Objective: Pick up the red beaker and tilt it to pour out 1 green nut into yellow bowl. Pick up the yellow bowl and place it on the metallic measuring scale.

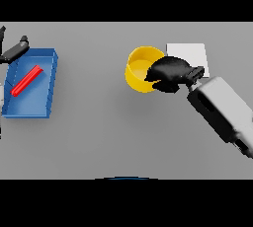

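Observation:
The yellow bowl (139, 70) is right of the table's middle. My right hand (170, 73) has its fingers curled over the bowl's right rim and grips it. Just behind the hand lies the pale square measuring scale (190, 53), partly covered by the hand. The red beaker (27, 80) lies on its side, diagonally, in a blue tray (47, 100) at the far left. My left hand (16, 51) shows at the left edge beside the tray's far corner, fingers relaxed and holding nothing. No green nut is visible; the bowl's inside is partly hidden by the hand.
The blue tray has raised walls and sits along the left side. My right forearm (222, 110) slants in from the lower right.

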Controlling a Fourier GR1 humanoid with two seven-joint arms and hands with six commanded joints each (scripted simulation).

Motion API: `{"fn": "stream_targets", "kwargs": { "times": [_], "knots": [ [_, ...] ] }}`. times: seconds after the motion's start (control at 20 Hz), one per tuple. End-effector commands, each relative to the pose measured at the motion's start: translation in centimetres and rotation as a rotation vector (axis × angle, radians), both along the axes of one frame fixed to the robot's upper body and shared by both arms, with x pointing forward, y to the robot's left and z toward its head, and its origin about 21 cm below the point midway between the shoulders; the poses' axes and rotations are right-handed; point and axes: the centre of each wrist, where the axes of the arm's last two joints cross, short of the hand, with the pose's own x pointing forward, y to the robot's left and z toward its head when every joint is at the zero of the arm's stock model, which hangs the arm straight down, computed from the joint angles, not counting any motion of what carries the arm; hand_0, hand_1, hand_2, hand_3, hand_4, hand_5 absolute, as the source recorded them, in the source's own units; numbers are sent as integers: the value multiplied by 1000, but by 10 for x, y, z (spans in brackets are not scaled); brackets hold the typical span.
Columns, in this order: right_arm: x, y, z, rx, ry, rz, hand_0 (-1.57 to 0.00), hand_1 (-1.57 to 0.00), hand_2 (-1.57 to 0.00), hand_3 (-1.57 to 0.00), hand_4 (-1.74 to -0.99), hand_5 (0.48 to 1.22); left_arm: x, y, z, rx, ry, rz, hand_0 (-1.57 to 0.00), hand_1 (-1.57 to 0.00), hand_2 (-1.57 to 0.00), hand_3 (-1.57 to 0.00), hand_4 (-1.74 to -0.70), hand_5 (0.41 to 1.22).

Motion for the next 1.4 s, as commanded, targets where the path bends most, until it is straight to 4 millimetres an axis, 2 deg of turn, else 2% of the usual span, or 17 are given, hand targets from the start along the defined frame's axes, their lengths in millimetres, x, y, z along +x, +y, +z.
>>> {"fn": "stream_targets", "kwargs": {
  "times": [0.0,0.2,0.25,0.3,0.45,0.55,0.6,0.75,0.95,1.05,1.2,1.35],
  "knots": [
    [4,-4,4,0,-13,-8,-1490,-1542,-1567,-1301,-1723,1220,-1,1,1,0,0,-6,1,1,1,1,-790,751],
    [21,-26,17,-24,-63,-92,-1538,-1559,-1569,-1406,-1726,1221,-2,3,1,-12,-4,5,1,1,1,1,-799,754],
    [24,-36,19,-19,-66,-99,-1544,-1561,-1570,-1417,-1726,1221,0,5,4,-7,-7,12,1,1,1,1,-803,755],
    [27,-40,14,-33,-69,-134,-1550,-1563,-1570,-1407,-1725,1221,1,6,4,1,-7,14,1,1,1,1,-803,757],
    [40,-51,18,-42,-79,-171,-1560,-1567,-1570,-1311,-1724,1221,0,4,0,-5,4,12,1,1,1,1,-801,754],
    [43,-54,14,-40,-74,-177,-1564,-1568,-1571,-1267,-1723,1221,2,2,2,-8,12,11,1,1,1,1,-801,753],
    [44,-54,14,-42,-73,-173,-1565,-1554,-1571,-1328,-1725,1221,1,2,6,-19,4,14,1,1,1,1,-808,752],
    [55,-77,1,-64,-70,-319,-1540,-1460,-1525,-1446,-1727,1221,-4,3,5,-22,2,24,1,1,1,1,-819,762],
    [62,-95,-14,-66,-50,-365,-1515,-1385,-1465,-1520,-1729,1221,-7,1,6,-22,6,30,1,1,1,1,-832,771],
    [63,-102,-15,-78,-46,-382,-1500,-1344,-1429,-1538,-1730,1221,-6,0,6,-26,17,40,1,1,1,1,-842,775],
    [64,-102,-25,-92,-35,-388,-1427,-1248,-1354,-1554,-1730,1221,-4,2,12,-10,19,57,1,1,1,1,-846,784],
    [67,-103,-26,-94,-35,-409,-1397,-1205,-1316,-1562,-1730,1221,-4,1,9,-14,27,59,1,1,1,1,-838,776]
  ]
}}
